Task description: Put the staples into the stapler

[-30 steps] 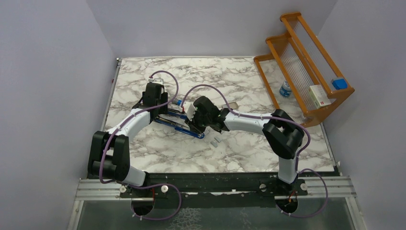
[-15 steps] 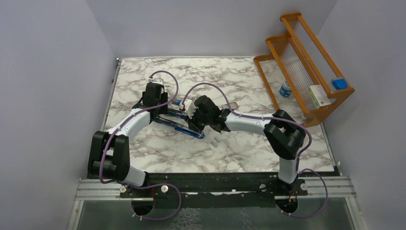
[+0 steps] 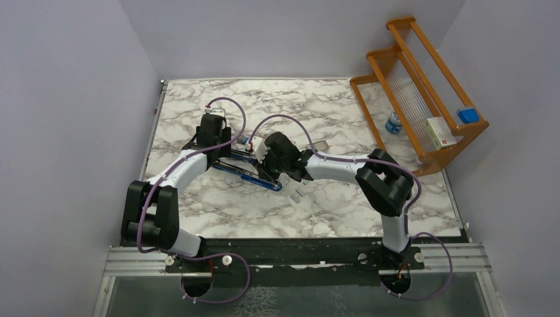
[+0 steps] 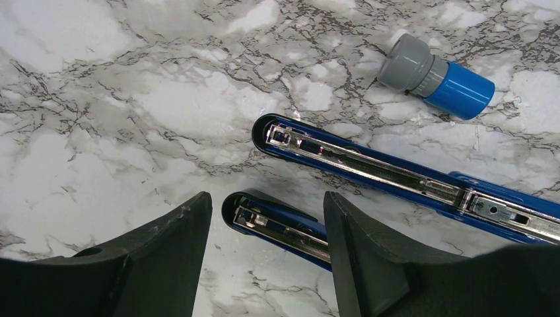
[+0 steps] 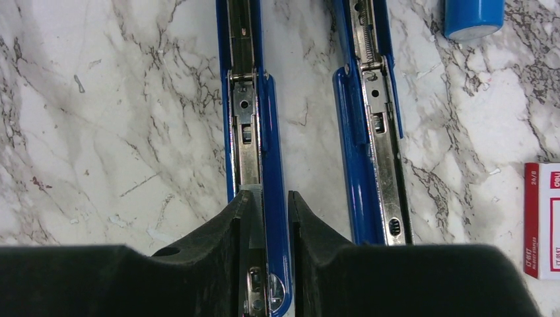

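Roughly at the table's middle, a couple of short grey strips of staples (image 3: 298, 193) lie loose on the marble table (image 3: 198, 218), just on the near side of the right gripper (image 5: 267, 198) and apart from the staplers (image 3: 245, 174). The two staplers are blue and folded fully open, side by side with the metal channels facing up. A blue-and-grey cylinder (image 4: 436, 76) lies just beyond them.

The right gripper's jaws stand close together astride the stapler farther from the cylinder, with a ridged grey strip between them over the channel. Whether they pinch it I cannot tell. The left gripper (image 4: 265, 198) is spread wide, its fingers either side of that same stapler's tip and touching nothing.

The staple box (image 5: 541, 221), white with a red band, lies flat near the staplers; its small print is too fine to read.

Bare marble stretches to the near edge and to the far wall. A wooden rack (image 3: 422, 99) fills the far right corner, well apart, carrying a white carton (image 3: 441, 132) and a blue block (image 3: 467, 115), with a blue-capped bottle (image 3: 394, 123) by it.
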Controlling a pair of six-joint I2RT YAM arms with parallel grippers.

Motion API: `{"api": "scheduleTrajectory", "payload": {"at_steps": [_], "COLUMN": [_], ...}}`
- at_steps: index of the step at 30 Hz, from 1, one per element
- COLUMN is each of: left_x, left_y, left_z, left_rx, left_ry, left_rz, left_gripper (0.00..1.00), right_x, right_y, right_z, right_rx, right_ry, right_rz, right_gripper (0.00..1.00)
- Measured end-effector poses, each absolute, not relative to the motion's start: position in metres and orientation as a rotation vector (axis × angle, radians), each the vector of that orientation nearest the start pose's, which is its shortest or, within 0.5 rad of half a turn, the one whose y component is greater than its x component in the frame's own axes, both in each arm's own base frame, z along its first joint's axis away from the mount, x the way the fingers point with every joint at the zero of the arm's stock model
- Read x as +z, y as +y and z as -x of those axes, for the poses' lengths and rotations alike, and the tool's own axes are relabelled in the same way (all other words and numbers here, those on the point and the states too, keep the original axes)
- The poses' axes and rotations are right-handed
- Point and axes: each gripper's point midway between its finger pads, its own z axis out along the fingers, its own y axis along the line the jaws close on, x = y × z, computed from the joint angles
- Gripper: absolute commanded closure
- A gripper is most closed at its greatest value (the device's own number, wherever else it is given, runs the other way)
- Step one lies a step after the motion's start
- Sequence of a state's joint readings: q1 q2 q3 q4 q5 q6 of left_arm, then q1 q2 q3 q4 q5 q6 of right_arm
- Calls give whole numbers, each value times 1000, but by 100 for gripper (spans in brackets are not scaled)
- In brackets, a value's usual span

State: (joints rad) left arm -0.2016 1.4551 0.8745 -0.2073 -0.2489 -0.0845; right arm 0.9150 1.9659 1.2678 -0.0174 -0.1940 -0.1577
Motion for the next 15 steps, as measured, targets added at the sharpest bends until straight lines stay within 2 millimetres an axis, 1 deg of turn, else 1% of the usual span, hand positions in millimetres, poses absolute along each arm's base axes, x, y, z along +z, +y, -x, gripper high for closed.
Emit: {"api": "scheduleTrajectory", "payload": {"at_steps": [9,15], "left_x": [89,88], "left_y": [-34,-35], "left_z": [-371,-371], "left_rx": [150,146], "left_ry": [2334,2334], "left_rz": [-13,-14], "left_gripper": [34,34], "right_x": [52,51], "right_y": [420,414], "right_z": [-289,-286], "right_rx": [606,596], "right_ry": [1963,1977], "right_rz": [1287,1291], "right_gripper": [71,71]}}
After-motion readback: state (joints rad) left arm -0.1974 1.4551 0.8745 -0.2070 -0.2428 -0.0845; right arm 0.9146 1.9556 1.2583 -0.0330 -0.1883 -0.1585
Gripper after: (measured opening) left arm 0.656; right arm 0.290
